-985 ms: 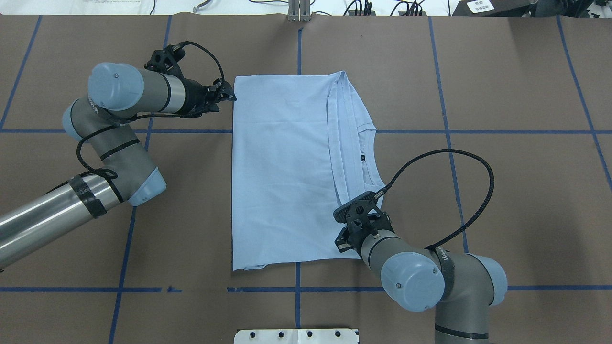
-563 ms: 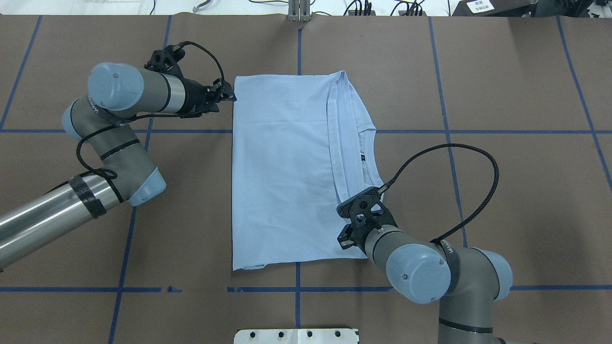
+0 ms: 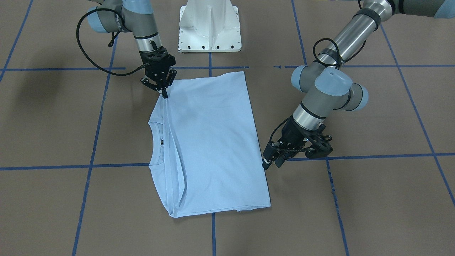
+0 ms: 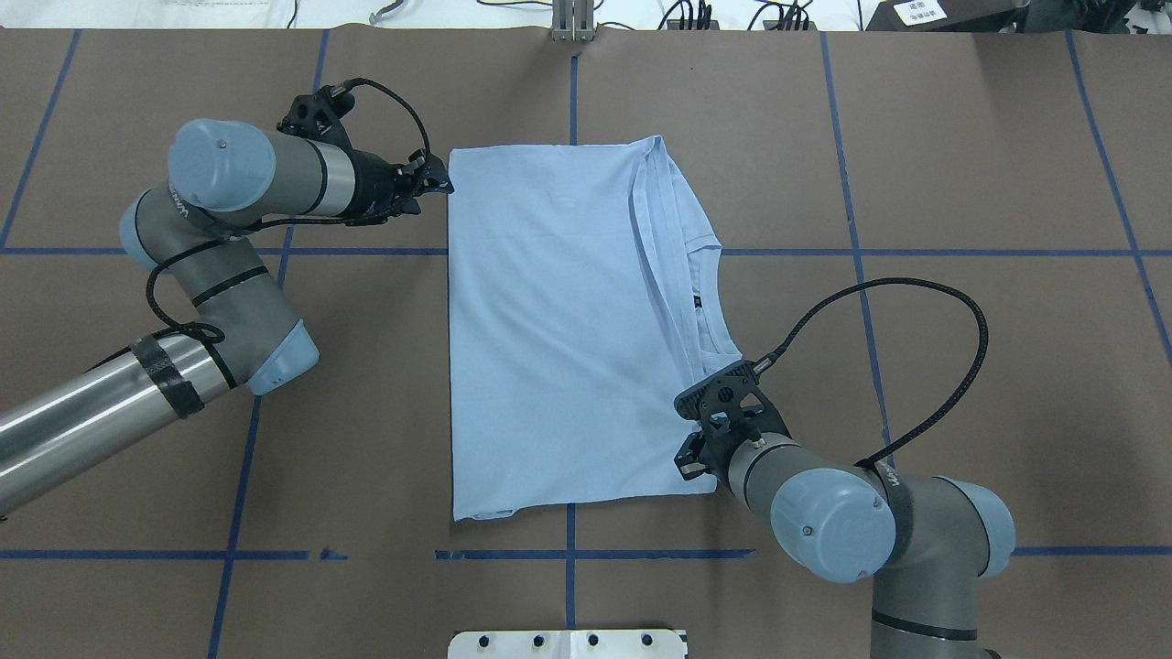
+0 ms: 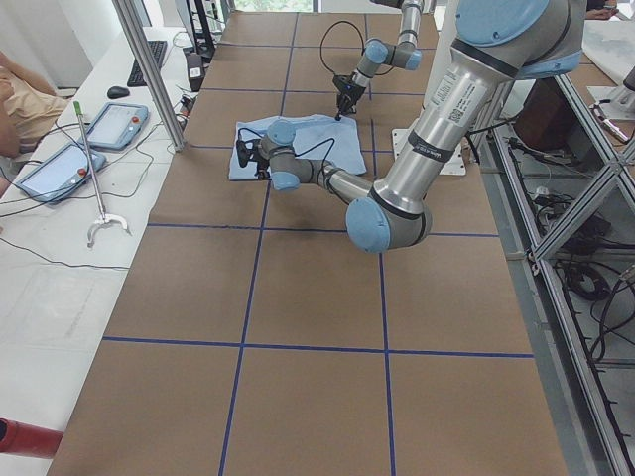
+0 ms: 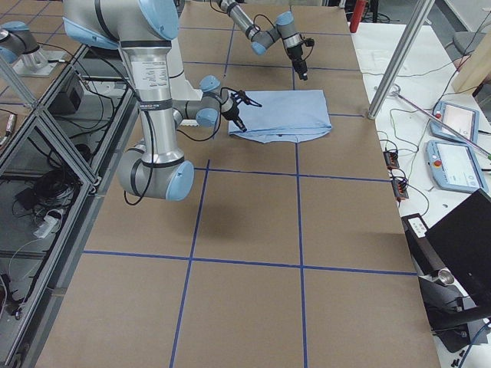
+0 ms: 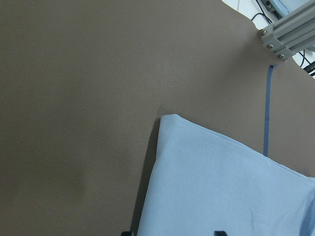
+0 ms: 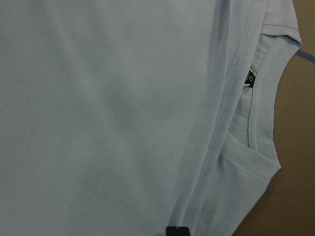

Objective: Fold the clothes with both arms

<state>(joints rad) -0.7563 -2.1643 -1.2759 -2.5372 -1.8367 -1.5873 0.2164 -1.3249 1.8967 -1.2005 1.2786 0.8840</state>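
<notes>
In the front-facing view we see the light blue T-shirt (image 3: 213, 142) lying flat on the brown table (image 3: 373, 199). It is folded into a long rectangle, with the collar toward the view's left. The right gripper (image 3: 164, 94) points down, its fingers pinched narrow on the folded hem by the shoulder. It is gripping the cloth. The left gripper (image 3: 271, 163) sits low at the opposite long edge. The neck label (image 3: 161, 142) is a small dark patch and we cannot read it.

From overhead, the left gripper is at the shirt's far left corner. The right one is visible at the near right part. Lettering on the left arm (image 4: 211, 284) is too small to read.

In the left wrist view, two black fingertips (image 7: 220, 232) stand wide apart with the shirt's edge between them.

In the right wrist view, the label carries a white mark on black — illegible — and one black tip rests on the hem seam.

In both side views the shirt is small and far, and no writing is legible.
</notes>
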